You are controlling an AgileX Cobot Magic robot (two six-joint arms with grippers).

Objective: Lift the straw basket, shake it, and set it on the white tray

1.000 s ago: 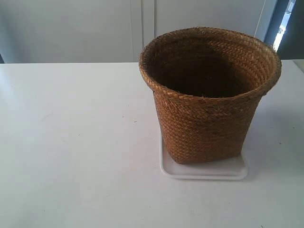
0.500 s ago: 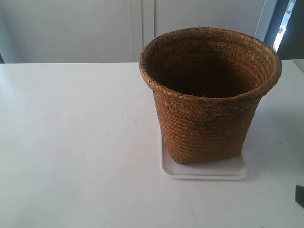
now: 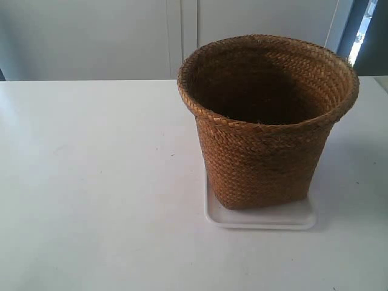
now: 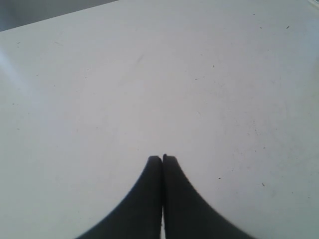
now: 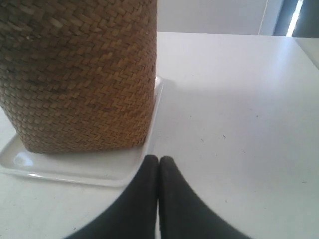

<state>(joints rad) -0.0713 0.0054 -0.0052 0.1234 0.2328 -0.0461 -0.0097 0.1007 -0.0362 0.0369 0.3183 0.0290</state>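
Right claw [image 5: 158, 158] and left claw [image 4: 162, 157] are pinched together, empty. Just ahead of your right, straw basket [image 5: 79, 74] stands on white tray [image 5: 99, 169]; placement looks done, so only retreat.

We see a white table [image 3: 91, 182], matte, w/ tiny dark specks & a few faint scuffs. In the exterior view it runs from the front edge of the frame to the back. One item sits directly on it: the white tray [image 3: 260, 218], lying flat toward that view's right, approx. midway front to back. The tray is glossy, w/ rounded corners & a low raised rim. The right wrist view shows the tray's rim resting flush on the tabletop, w/ a soft grey shadow on the surface just beside it.
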